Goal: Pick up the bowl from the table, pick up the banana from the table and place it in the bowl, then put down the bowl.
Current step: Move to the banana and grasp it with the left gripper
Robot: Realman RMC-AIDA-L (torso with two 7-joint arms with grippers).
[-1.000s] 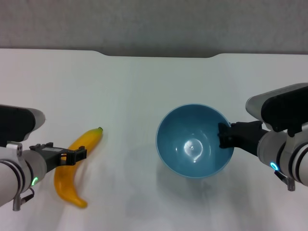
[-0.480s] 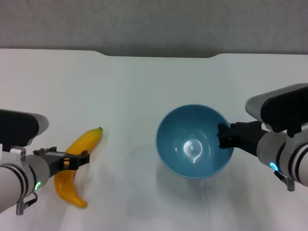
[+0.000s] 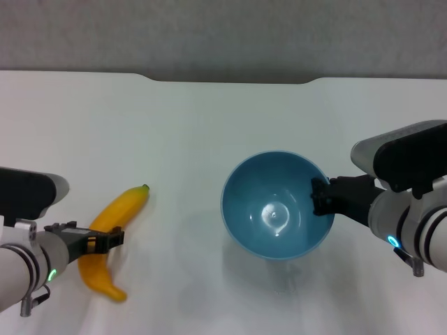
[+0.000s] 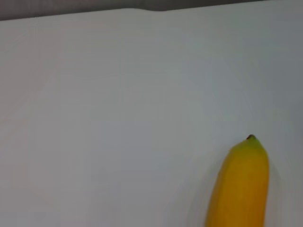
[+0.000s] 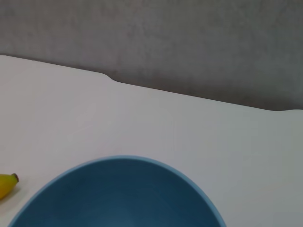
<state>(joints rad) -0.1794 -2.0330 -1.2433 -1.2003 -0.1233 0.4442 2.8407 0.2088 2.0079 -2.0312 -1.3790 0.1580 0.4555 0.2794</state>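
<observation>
The light-blue bowl (image 3: 274, 206) is right of centre over the white table (image 3: 174, 132). My right gripper (image 3: 320, 197) is shut on its right rim, and a shadow beneath the bowl shows it raised off the surface. The bowl (image 5: 118, 201) fills the lower part of the right wrist view and is empty. The yellow banana (image 3: 130, 202) lies on the table at the left, its green tip pointing away from me. My left gripper (image 3: 103, 238) sits over the banana's middle. In the left wrist view only the banana (image 4: 241, 189) and its tip show.
The table's far edge (image 3: 230, 82) has a shallow notch, with a grey wall behind it. In the right wrist view the banana's tip (image 5: 6, 184) peeks in at the edge. Bare white tabletop lies between banana and bowl.
The bowl has shifted slightly left in my right gripper. My left gripper has come down lower over the banana. The banana has not moved.
</observation>
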